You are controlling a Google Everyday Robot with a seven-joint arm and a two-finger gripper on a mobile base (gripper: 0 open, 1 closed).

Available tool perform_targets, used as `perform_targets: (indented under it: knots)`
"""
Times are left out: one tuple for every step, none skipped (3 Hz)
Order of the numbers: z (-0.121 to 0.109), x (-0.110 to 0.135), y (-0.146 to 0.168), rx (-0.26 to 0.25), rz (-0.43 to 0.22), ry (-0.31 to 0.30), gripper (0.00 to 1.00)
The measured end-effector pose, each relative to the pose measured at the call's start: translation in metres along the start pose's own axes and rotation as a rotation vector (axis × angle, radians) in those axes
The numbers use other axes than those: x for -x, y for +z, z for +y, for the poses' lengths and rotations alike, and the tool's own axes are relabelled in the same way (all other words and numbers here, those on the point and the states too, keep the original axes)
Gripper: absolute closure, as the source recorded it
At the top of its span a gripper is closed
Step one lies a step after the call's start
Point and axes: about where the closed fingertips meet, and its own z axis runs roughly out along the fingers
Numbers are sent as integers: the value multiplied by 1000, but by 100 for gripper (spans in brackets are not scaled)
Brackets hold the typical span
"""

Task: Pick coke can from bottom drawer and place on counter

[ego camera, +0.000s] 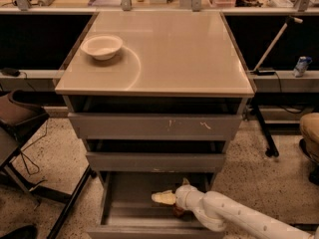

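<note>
The bottom drawer [127, 218] is pulled open at the foot of the grey cabinet. My gripper [164, 198] is down inside it, on the white arm that reaches in from the lower right, with its pale yellowish tip pointing left. A small dark reddish shape, the coke can [178, 212], shows just under the wrist, mostly hidden by the arm. The counter [169, 54] is the glossy beige top of the cabinet, well above the gripper.
A white bowl [101, 47] sits at the counter's back left. The two upper drawers [154, 126] are slightly open above the gripper. A dark chair [20, 118] stands at left, a stand leg [264, 133] at right, and a cluttered shelf behind.
</note>
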Motion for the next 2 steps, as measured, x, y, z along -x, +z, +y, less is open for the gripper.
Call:
perform_targets:
  knots:
    - [-4,-19,3,-9,54,5,0]
    - [-26,-60,0,-60,145,32,0]
